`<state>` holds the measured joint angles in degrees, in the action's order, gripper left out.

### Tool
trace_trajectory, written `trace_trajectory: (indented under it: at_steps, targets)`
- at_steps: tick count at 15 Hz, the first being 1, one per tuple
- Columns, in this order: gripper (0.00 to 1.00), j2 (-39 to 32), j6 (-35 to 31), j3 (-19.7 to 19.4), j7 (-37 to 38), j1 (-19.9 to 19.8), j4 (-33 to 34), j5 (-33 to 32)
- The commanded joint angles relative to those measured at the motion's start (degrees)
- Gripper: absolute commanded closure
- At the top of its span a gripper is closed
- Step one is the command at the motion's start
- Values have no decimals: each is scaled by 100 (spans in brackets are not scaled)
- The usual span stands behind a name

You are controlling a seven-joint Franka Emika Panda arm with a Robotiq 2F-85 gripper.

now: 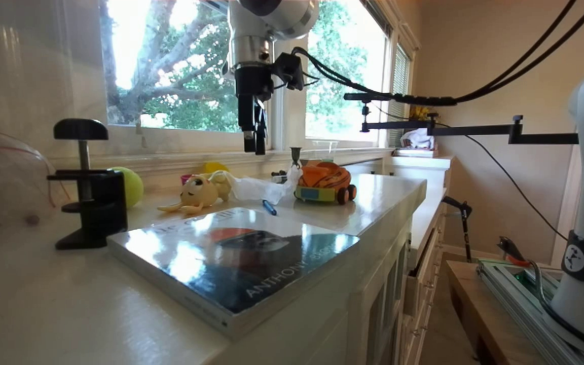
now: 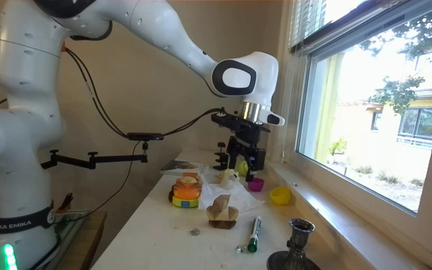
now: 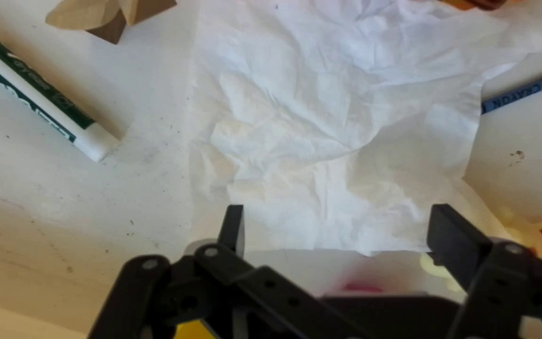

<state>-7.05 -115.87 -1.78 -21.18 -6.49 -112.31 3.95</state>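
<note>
The end effector (image 3: 337,219) is hovering empty, jaws parted, above the surface (image 2: 156,232); white paper (image 3: 318,141) is lying crumpled below, a marker (image 3: 40,92) farther off; the step is looking like positioning, any grasp calling for a descent

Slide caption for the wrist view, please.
Open claw in the foreground; crumpled white paper lies between a green-labelled marker and a blue crayon.
</note>
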Motion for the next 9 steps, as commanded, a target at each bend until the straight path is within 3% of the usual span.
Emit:
trace_trajectory:
  at_steps: [1,9]
  targets:
    - [0,369,-16,-107,330,63,-217,-321]
    - [0,1178,-569,-407,1099,-52,-1114,-1445]
